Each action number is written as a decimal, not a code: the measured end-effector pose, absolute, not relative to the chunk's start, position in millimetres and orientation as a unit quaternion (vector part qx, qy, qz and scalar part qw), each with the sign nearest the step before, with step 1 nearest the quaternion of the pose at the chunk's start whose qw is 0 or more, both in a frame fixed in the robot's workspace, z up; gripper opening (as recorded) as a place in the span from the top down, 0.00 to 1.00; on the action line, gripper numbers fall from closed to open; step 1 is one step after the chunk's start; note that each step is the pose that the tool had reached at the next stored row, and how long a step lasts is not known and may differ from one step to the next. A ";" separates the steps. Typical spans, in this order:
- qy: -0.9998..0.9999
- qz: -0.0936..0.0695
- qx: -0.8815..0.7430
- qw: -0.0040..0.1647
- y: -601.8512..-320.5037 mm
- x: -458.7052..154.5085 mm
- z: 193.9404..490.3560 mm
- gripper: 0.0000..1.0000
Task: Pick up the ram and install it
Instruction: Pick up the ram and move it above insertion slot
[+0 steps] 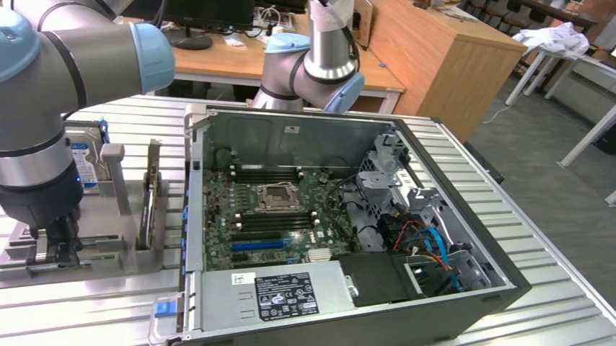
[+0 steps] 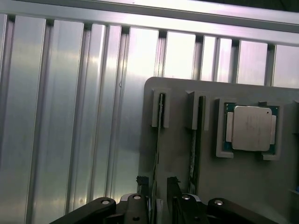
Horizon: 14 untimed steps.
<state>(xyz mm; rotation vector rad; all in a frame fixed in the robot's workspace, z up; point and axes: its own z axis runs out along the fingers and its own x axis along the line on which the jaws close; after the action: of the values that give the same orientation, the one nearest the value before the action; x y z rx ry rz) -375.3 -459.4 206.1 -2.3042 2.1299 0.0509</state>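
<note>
Two thin dark-edged boards standing on edge in a flat grey plastic holder (image 2: pixel 180 154) on the ribbed silver metal counter (image 2: pixel 70 116): the long narrow ram (image 2: pixel 161 112) and a twin board (image 2: pixel 200 121) just beside it, with a square silver chip (image 2: pixel 252 128) a little further along. Black metal fingers (image 2: pixel 144 186) partly open, one on each side of the ram, not squeezing. Looks like the pick-up step, with nothing lifted yet. Well apart, at the exterior view's right, the open black computer box (image 1: pixel 500 288) with long black slots (image 1: pixel 274 173). Calls for a straight, soft squeeze on the flat sides, since so thin a board could tip or bend.
</note>
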 end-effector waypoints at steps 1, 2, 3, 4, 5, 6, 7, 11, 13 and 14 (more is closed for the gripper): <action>0.679 0.016 -0.734 0.002 -459.4 -374.7 206.0 0.70; 0.679 0.016 -0.734 0.002 -459.4 -374.1 206.0 0.70; 0.679 0.016 -0.734 0.002 -459.4 -373.5 206.0 0.70; 0.679 0.016 -0.734 0.002 -459.5 -372.9 205.8 0.70; 0.679 0.017 -0.734 0.002 -459.5 -372.4 205.5 0.70; 0.679 0.017 -0.734 0.002 -459.6 -371.9 205.5 0.70; 0.679 0.017 -0.734 0.002 -459.6 -371.4 205.4 0.70; 0.679 0.017 -0.734 0.003 -459.6 -369.8 204.9 0.70; 0.679 0.017 -0.734 0.003 -459.7 -369.6 204.8 0.70; 0.679 0.017 -0.734 0.003 -459.7 -369.5 204.8 0.70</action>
<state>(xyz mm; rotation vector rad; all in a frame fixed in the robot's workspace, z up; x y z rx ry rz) -369.5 -459.7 204.8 -2.3011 2.1300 0.0540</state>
